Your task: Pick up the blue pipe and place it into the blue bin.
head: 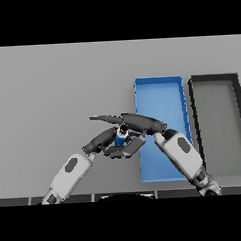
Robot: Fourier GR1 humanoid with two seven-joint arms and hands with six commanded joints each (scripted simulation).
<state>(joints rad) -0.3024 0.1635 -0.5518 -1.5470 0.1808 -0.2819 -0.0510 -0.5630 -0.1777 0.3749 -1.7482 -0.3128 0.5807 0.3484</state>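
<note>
My right hand (137, 124) sits just left of the blue bin's (158, 93) left edge, fingers still open, reaching out past the blue pipe (120, 138), which stands roughly upright with its pale end up. My left hand (104, 139) is pressed in against the same spot from the left, fingers curled in under the pipe; whether it actually grips I cannot tell. Pipe is over the table (50, 86), outside the bin, close to its left wall. Bin is a long, shallow tray. Just right of it lies a dark bin (238, 111) with a grey floor, side by side. Table is plain grey, flat. No room visible beyond it.
</note>
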